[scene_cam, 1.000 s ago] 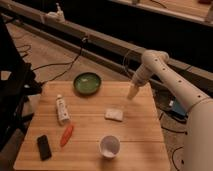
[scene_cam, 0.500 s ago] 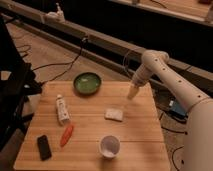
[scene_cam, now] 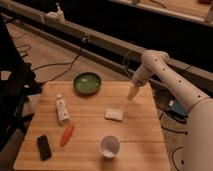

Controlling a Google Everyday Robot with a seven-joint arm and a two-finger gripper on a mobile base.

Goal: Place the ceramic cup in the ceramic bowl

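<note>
**Cup Stands Apart From Bowl**

The ceramic cup (scene_cam: 109, 146) stands upright on the tabletop (scene_cam: 142, 131), well apart from the ceramic bowl (scene_cam: 87, 83), nearer the camera and to the bowl's right. The gripper (scene_cam: 132, 93) hangs right of the bowl; whether it is apart or together cannot be told. A white block (scene_cam: 114, 114) lies between bowl and cup.
</note>
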